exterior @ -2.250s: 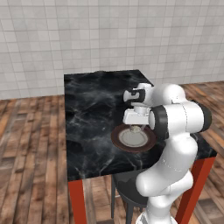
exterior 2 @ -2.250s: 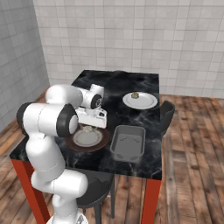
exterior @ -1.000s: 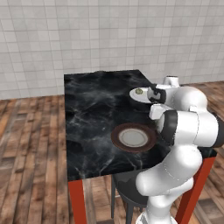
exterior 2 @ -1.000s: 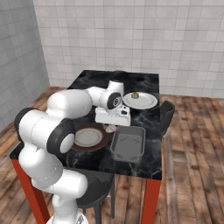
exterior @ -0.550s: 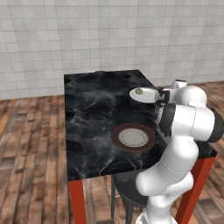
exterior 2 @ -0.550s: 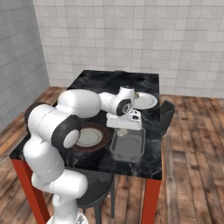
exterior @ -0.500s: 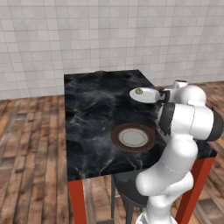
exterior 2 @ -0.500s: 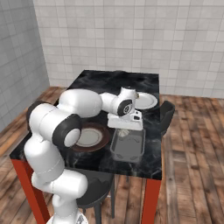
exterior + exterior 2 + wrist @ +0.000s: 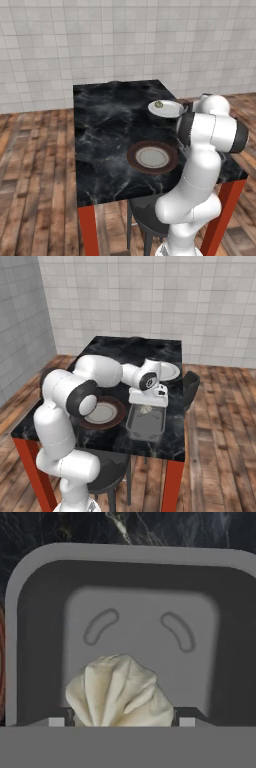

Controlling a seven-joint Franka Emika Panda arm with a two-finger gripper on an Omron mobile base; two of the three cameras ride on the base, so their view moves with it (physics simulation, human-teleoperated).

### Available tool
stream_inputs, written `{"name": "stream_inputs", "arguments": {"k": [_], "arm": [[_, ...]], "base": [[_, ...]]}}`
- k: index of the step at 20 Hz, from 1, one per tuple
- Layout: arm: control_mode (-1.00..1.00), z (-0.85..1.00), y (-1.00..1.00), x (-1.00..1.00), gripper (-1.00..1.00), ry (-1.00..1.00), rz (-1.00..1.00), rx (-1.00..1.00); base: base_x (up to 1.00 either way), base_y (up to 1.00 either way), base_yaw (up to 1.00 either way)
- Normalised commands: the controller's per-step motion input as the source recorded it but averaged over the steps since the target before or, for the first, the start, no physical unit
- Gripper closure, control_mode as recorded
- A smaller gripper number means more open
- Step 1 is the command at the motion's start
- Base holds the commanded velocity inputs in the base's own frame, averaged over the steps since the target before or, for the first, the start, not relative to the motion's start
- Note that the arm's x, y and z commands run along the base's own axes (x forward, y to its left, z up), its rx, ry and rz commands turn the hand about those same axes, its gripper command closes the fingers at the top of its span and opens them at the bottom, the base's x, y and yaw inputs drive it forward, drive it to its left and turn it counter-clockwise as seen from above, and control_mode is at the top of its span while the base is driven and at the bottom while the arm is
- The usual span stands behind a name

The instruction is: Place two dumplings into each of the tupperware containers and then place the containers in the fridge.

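- Fingers sitting wide, gripping 1 dumpling between them, hovering over the grey container.
- Step: loading dumpling into this container.
- Next move, I'd judge: releasing it, then fetching the dumpling on white plate.

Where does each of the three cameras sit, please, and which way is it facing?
Left base view: behind the arm to its left, looking down over the table; the arm rises at lower right.
Right base view: behind to its right; the arm reaches from lower left to the container.
Hand view: on the hand, looking into the container past a dumpling.
Both base views share the brown plate.
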Motion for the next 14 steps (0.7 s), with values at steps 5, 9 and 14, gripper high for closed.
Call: {"name": "stream_inputs", "arguments": {"k": [5,9,14], "arm": [[-1.0,-0.35,0.0,0.11,-1.0,0.0,0.0,0.0],[-1.0,-0.1,0.0,0.19,-1.0,-0.03,0.0,0.0],[-1.0,0.09,-0.02,0.03,-1.0,-0.02,0.0,0.0]], "base": [[0.0,0.0,0.0],[0.0,0.0,0.0],[0.0,0.0,0.0]]}}
